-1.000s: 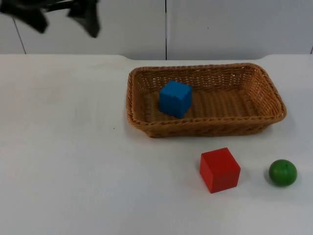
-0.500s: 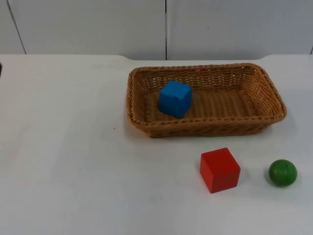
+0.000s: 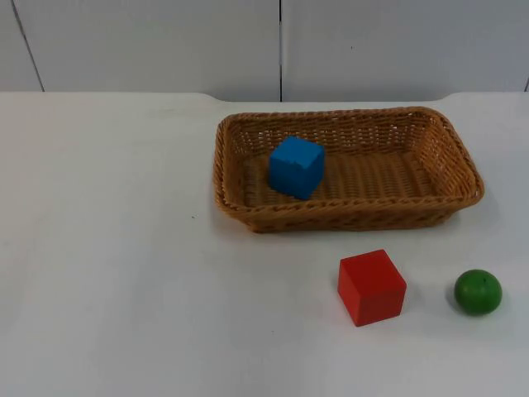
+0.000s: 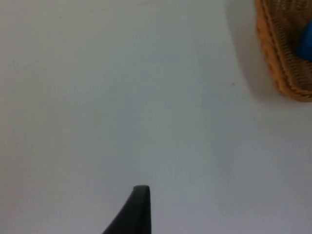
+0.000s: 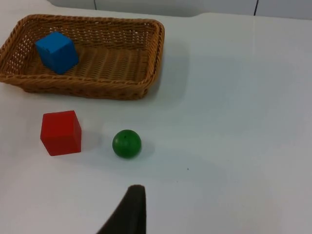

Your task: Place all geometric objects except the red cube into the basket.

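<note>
Looking down from the top view, we see a wicker basket [image 3: 347, 165] on the white table [image 3: 107, 248], set towards the grey wall [image 3: 165, 41]. A blue cube [image 3: 295, 166] sits inside the basket, in its left part, resting on the woven floor close to the left wall. A red cube [image 3: 371, 286] stands on the table in front of the basket, apart from its front rim. A green ball [image 3: 478, 291] lies on the table to the right of the red cube, near it but not touching, and outside the basket.

From the right wrist view we find the same layout: basket [image 5: 83, 56] with the blue cube [image 5: 56, 51] in it, red cube [image 5: 61, 132] and green ball [image 5: 126, 143] side by side on the table in front of it. The right gripper hangs over bare table, with the ball the nearest object ahead of it; one black fingertip [image 5: 127, 212] shows, and we cannot tell how far its fingers are parted.

From the left wrist view we make out a corner of the basket [image 4: 282, 58] with a sliver of blue [image 4: 307, 41] inside. The left gripper is over bare table well away from that corner; one fingertip [image 4: 132, 214] shows, and its opening we cannot tell either.
</note>
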Controlling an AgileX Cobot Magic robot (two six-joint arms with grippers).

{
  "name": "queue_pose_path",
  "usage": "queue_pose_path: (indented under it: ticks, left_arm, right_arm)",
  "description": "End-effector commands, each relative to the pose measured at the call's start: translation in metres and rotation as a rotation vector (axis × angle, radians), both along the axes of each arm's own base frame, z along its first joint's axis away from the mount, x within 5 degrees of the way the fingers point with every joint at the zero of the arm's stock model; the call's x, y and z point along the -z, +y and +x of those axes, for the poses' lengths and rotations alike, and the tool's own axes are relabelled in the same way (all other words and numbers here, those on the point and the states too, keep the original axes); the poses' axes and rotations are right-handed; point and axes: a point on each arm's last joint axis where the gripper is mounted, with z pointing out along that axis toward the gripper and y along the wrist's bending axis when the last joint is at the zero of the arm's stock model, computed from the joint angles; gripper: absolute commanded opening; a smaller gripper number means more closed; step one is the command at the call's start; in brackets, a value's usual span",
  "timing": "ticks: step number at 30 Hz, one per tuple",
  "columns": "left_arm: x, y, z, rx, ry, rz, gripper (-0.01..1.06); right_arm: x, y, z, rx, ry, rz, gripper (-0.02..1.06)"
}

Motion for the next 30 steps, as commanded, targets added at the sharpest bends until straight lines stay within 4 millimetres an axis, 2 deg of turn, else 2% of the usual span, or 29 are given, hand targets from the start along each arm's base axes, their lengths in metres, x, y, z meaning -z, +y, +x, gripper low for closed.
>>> queue_pose_path:
  ticks: [1,4,7,8,12,13,16,17,18,21,22,26,27,30]
  left_arm:
    - [-0.008,-0.003,-0.011,0.029,-0.056,-0.026,1.05]
    - [-0.011,-0.003,-0.014,0.029,-0.073,-0.027,1.05]
    - [-0.011,-0.003,-0.015,0.031,-0.073,-0.027,1.05]
    - [-0.011,-0.003,-0.015,0.031,-0.073,-0.027,1.05]
    - [-0.011,-0.003,-0.015,0.030,-0.077,-0.027,1.05]
    - [-0.011,-0.003,-0.015,0.030,-0.077,-0.027,1.05]
    - [-0.012,-0.003,-0.015,0.029,-0.081,-0.027,1.05]
    - [-0.012,-0.003,-0.015,0.029,-0.081,-0.027,1.05]
    - [-0.012,-0.003,-0.015,0.029,-0.081,-0.027,1.05]
    - [-0.012,-0.003,-0.015,0.028,-0.083,-0.025,1.05]
    - [-0.012,-0.003,-0.015,0.028,-0.083,-0.025,1.05]
    - [-0.012,-0.003,-0.015,0.028,-0.083,-0.025,1.05]
    - [-0.012,-0.003,-0.015,0.028,-0.083,-0.025,1.05]
    - [-0.012,-0.003,-0.015,0.028,-0.083,-0.025,1.05]
  right_arm:
    - [0.000,0.000,0.000,-0.002,-0.008,-0.014,0.97]
    - [-0.002,0.000,0.000,-0.002,0.007,-0.016,0.97]
    - [-0.016,0.004,0.019,-0.010,0.109,-0.018,0.97]
    - [-0.016,0.004,0.019,-0.010,0.109,-0.018,0.97]
    - [-0.043,0.015,0.063,-0.044,0.195,0.021,0.97]
    - [-0.043,0.015,0.063,-0.044,0.195,0.021,0.97]
    - [-0.050,0.026,0.117,-0.073,0.345,0.033,0.96]
    - [-0.050,0.026,0.117,-0.073,0.345,0.033,0.96]
    - [-0.051,0.029,0.130,-0.077,0.383,0.033,0.96]
    - [-0.043,0.036,0.172,-0.078,0.514,0.040,0.93]
    - [-0.043,0.036,0.172,-0.078,0.514,0.040,0.93]
    - [-0.012,0.056,0.220,-0.112,0.671,0.014,0.93]
    - [-0.012,0.056,0.220,-0.112,0.671,0.014,0.93]
    - [0.010,0.082,0.238,-0.154,0.697,-0.015,0.93]
